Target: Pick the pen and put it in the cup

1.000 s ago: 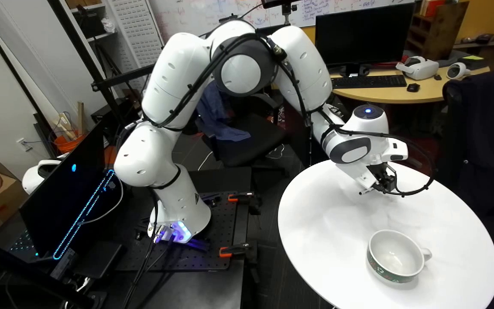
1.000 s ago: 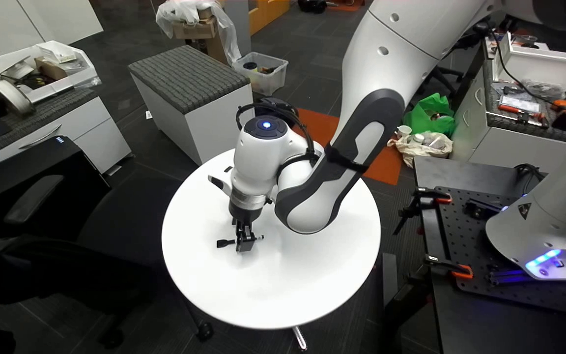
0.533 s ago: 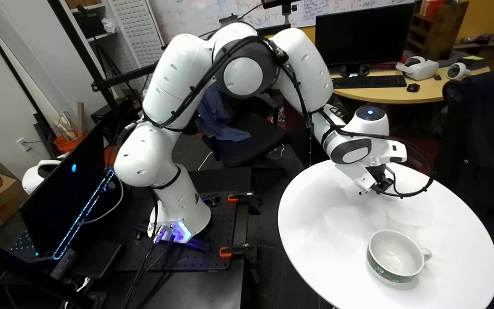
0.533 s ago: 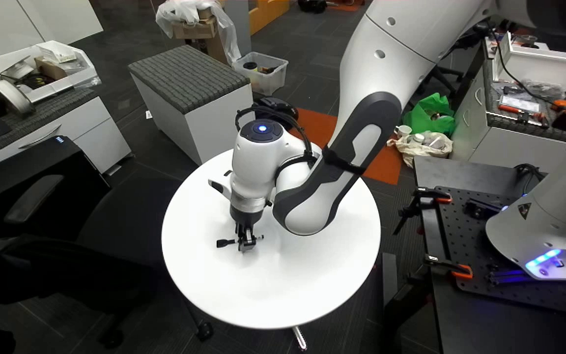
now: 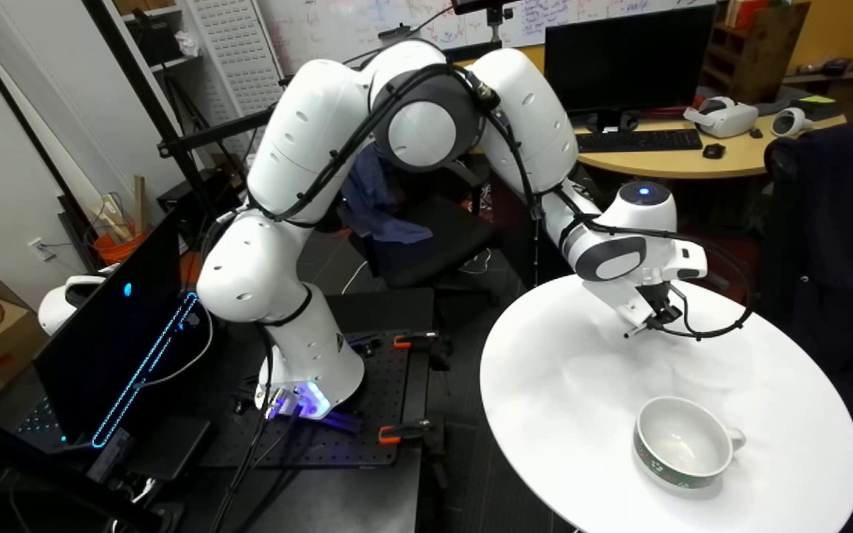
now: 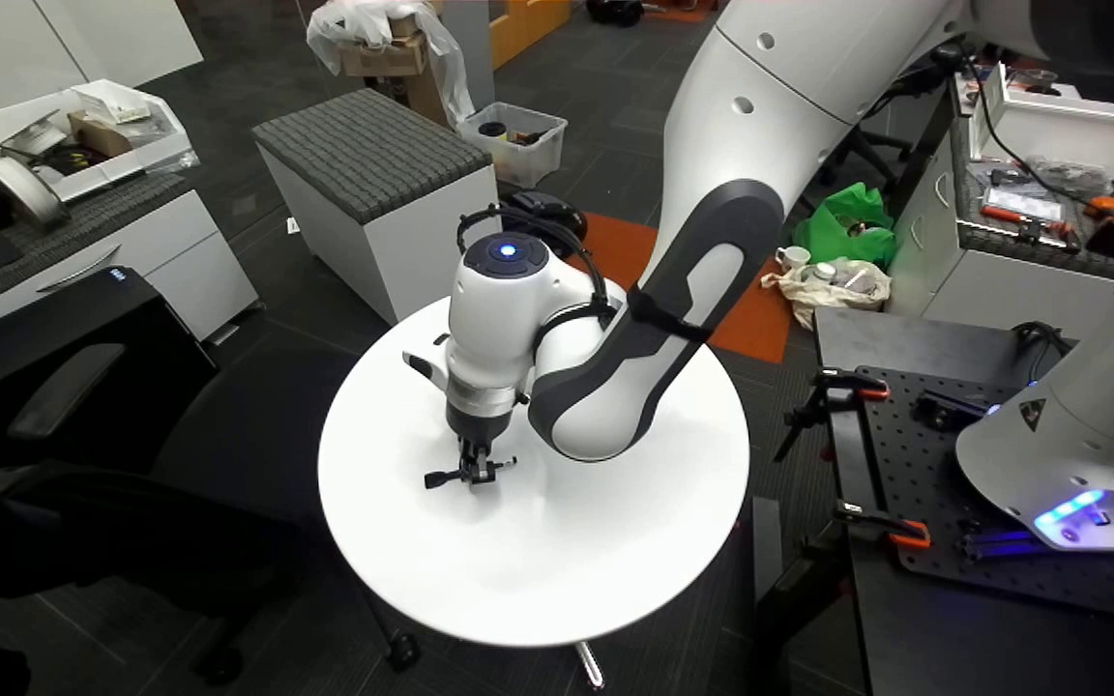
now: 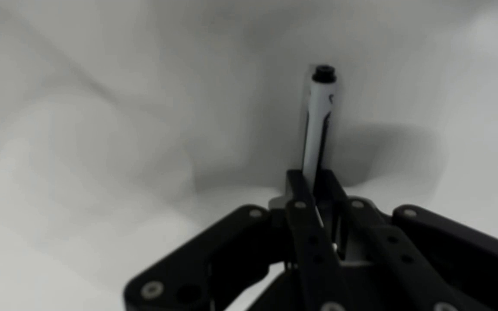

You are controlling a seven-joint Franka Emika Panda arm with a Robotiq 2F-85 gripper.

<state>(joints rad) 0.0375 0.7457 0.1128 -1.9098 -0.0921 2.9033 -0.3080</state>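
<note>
In the wrist view the pen (image 7: 317, 123) has a pale barrel with dark marks and a black end. My gripper (image 7: 311, 178) is shut on it, a finger pad pressed to each side. In both exterior views the gripper (image 6: 482, 472) is low over the table, and the pen lies crosswise through it. A thin end of the pen (image 5: 629, 334) sticks out on one side; its thicker dark end (image 6: 439, 478) shows on the opposite side. The white cup (image 5: 665, 474), greyish inside, stands upright apart from the gripper. In the view facing the arm's back, the arm hides it.
Everything for the task is on a round white table (image 5: 567, 400). The cup's handle (image 5: 737, 438) points away from the robot base. A dark chair (image 6: 228, 435) stands close to the table's edge. A black cable loop (image 5: 745, 296) hangs beside the wrist.
The jaws have closed onto the pen. The hand has shifted slightly, and both visible pen ends have moved a little with it. The cup has stayed in place.
</note>
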